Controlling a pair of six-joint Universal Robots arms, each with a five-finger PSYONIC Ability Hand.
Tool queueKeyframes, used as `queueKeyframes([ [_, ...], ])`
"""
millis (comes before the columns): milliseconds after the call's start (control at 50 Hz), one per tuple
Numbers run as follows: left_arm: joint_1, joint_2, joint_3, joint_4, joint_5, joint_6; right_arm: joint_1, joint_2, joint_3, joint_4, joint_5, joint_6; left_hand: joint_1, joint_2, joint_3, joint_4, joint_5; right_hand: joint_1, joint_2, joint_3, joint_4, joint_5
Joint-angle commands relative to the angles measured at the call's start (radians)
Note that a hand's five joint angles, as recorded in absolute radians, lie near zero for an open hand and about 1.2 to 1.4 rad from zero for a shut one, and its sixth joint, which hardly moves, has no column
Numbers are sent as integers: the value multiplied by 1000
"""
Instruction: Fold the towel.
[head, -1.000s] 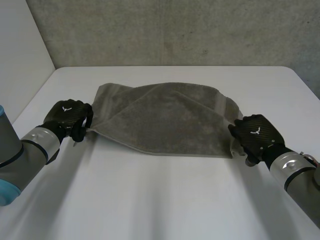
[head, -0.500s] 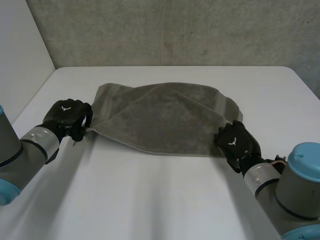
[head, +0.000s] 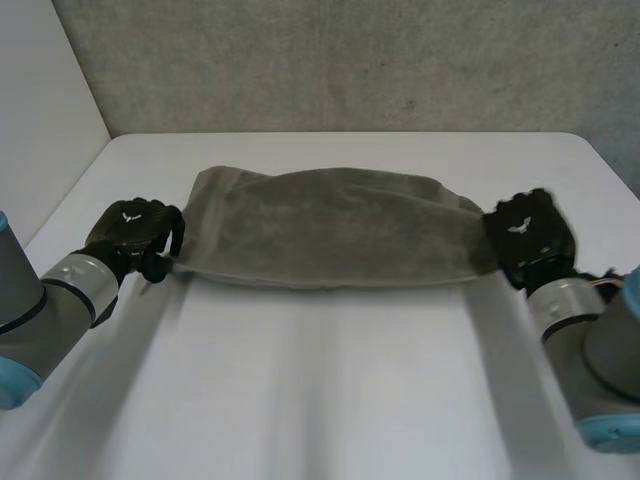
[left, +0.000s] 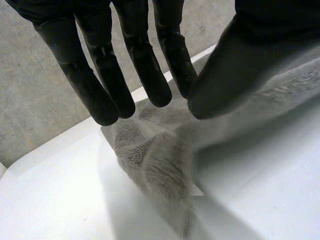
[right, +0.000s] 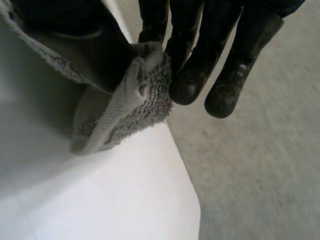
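Holds the towel (a grey-green pile) stretched across the middle of the desk, with the left hand at its 9 o'clock end and the right hand at its 3 o'clock end. Has it drawn into one long band between the two, its 6 o'clock edge perhaps just brushing the desk. Pinches the 9 o'clock corner in the left hand: thumb pressed onto the cloth, fingers almost straight behind it, the towel hanging from them down to the desk. Clamps the other end in the right hand: a bunched fold of towel caught between thumb and curled fingers, above the desk near its edge.
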Motion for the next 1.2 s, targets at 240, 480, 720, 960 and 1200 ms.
queueKeyframes([
  [240,-11,-100,-2,19,2,20,-78,-21,-68,240,-131,366,-622,-620,-623,-616,-796,56,91,61,56,48],
  [480,-65,-52,-61,4,62,149,-74,-21,-65,240,-135,359,-975,-973,-975,-968,-1149,56,91,61,56,48],
  [720,-52,-132,-38,8,50,293,-74,-19,-65,239,-132,358,-934,-932,-934,-927,-1108,56,91,61,56,48],
  [960,-51,-176,0,14,50,296,-78,-17,-65,237,-135,355,-848,-847,-849,-842,-1023,56,91,61,56,48],
  [1200,-52,-232,68,14,32,296,-75,-16,-64,237,-151,355,-763,-762,-764,-757,-938,56,91,61,56,48],
])
